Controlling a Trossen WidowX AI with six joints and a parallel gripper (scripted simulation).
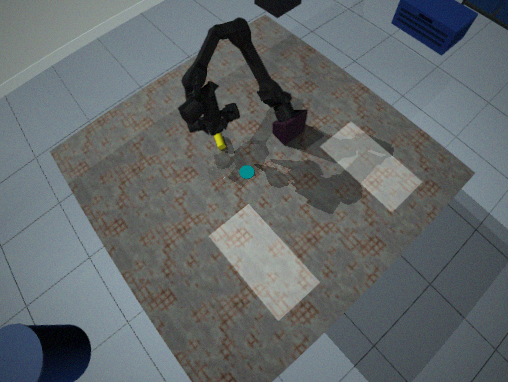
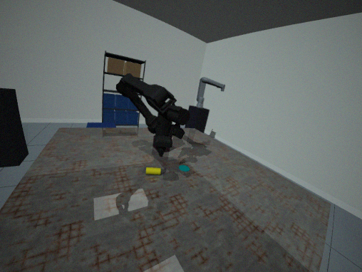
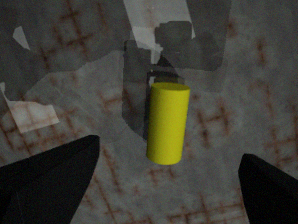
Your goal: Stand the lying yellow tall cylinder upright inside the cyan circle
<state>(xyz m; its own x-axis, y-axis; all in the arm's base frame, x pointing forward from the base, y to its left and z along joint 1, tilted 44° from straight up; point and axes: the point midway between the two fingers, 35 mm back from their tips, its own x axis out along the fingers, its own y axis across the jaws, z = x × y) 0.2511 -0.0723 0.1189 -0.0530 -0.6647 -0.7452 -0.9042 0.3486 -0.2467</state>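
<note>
Open fingers [image 2: 161, 154] of a black robot arm [image 1: 243, 50] [image 2: 142, 85] hang above a patterned bench [image 1: 165, 215] [image 2: 199, 221], parted well wide of the yellow cylinder [image 1: 220, 141] [image 2: 153, 171] [image 3: 168, 125] and holding nothing. The cylinder lies on its side on the bench, below the fingertips and apart from them. In the wrist view it shows between the two dark fingers and a little beyond their tips, about midway from one to the other, its length running away from them. The cyan circle [image 1: 247, 172] [image 2: 184, 168], a flat disc of color on the bench, lies near the cylinder but apart from it, off to one side of the fingers and outside the wrist view. Farther from the fingers, the arm rises from a dark purple block [image 1: 290, 128] on the bench, bending high before it drops toward the cylinder.
</note>
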